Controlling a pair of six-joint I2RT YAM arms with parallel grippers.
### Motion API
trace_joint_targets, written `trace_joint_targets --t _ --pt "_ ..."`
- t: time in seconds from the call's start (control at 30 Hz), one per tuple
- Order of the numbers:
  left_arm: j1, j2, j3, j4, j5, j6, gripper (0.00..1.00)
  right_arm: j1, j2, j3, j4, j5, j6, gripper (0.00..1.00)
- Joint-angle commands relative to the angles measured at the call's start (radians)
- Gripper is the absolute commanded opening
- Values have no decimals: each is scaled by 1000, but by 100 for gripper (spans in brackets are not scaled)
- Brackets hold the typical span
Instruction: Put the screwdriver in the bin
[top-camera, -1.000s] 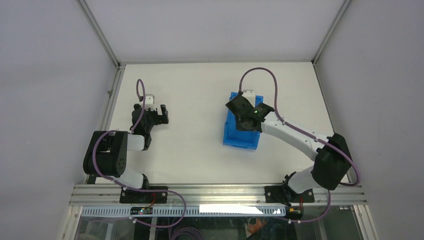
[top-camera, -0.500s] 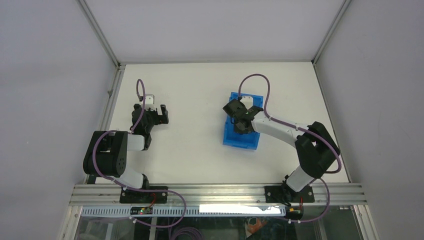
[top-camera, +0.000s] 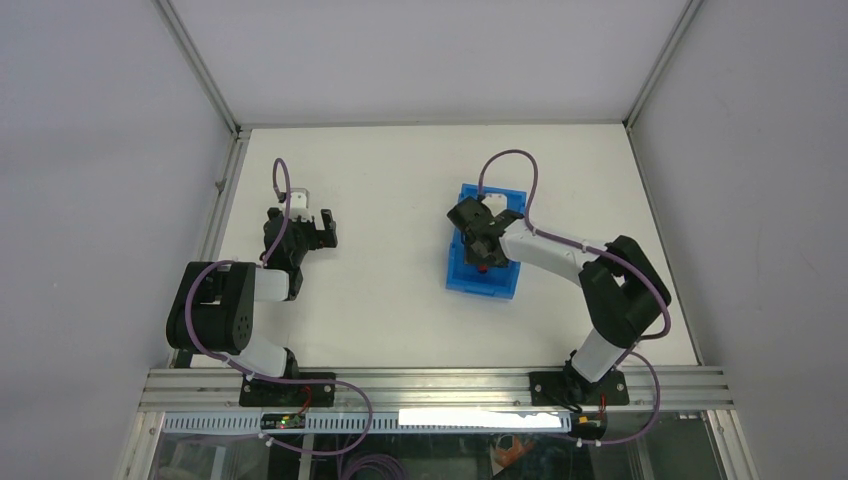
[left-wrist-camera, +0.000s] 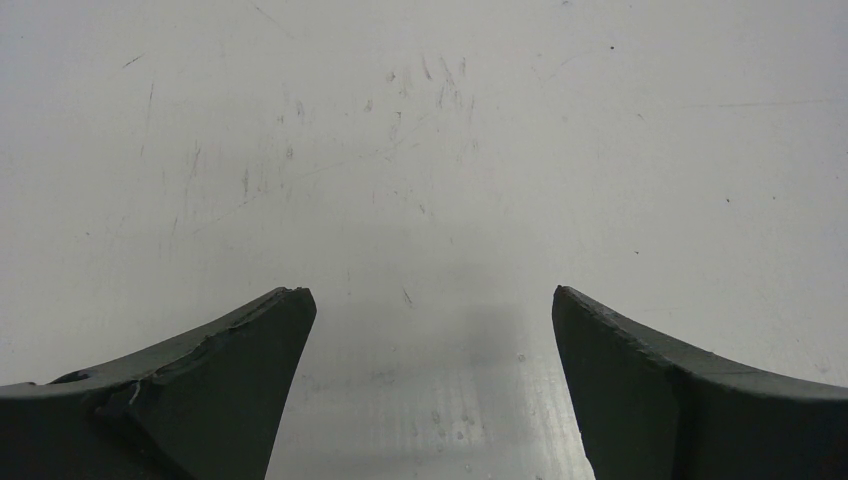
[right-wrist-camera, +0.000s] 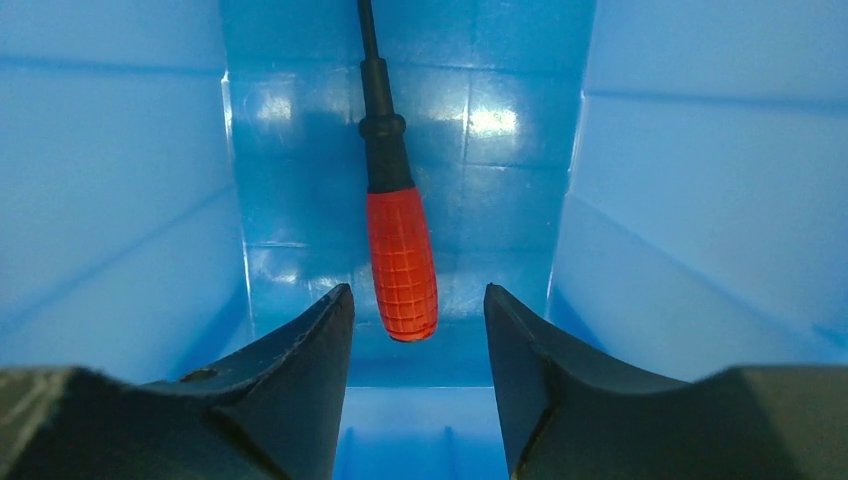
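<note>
Right tool (right-wrist-camera: 418, 295) parted, jaws clear of the screwdriver (right-wrist-camera: 400, 260), which appears to lie on the floor of the bin (right-wrist-camera: 120, 180). I judge placement done; only my arm's withdrawal is left.

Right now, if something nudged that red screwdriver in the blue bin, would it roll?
Probably a little: the screwdriver has a rounded handle, though the bin walls should stop it. Its gridded grip likely resists slipping.

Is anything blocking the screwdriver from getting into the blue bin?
No, nothing visible is in the way. The screwdriver is already inside the bin, and the right hand is open, one finger on each side of its red handle.
</note>
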Motion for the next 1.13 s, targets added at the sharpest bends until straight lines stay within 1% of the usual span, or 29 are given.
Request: trace_joint_targets --t 0.0,0.1,0.17,0.23,0.27,0.37,0.47,0.53,0.67,0.8,0.9,1.0,1.1 --pt "-8 -28 1 27 0 -17 99 -1 -61 72 -27 52 -17 54" --pt "-8 -28 1 27 1 -17 99 -1 -118 130 -66 78 -52 62" --pt "-8 -29 1 27 0 -17 99 -2 -155 160 -78 91 -88 69" --pt "-8 -28 1 27 -1 -17 99 -2 -190 179 -75 96 -136 96" --pt "-8 -29 1 27 1 -18 99 -5 -208 188 -79 101 -161 99" --pt "-8 -29 1 27 1 -17 99 -31 -247 195 -112 132 -198 99" --pt "-8 -29 1 26 1 -17 99 -106 -292 177 -149 146 -227 99" --pt "-8 -29 1 27 0 -18 99 -176 -332 146 -160 148 -248 99" --pt "-8 -28 1 27 0 -18 99 -359 -422 68 -155 81 -295 99" --pt "-9 -29 1 27 -1 -17 99 -479 -524 -19 -119 41 -333 99" --pt "-9 -28 1 27 1 -16 99 -525 -572 -62 -106 32 -322 99" --pt "-8 -28 1 27 0 -17 99 -534 -595 -87 -91 6 -317 99" --pt "-9 -28 1 27 0 -17 99 -536 -598 -90 -96 14 -300 99"
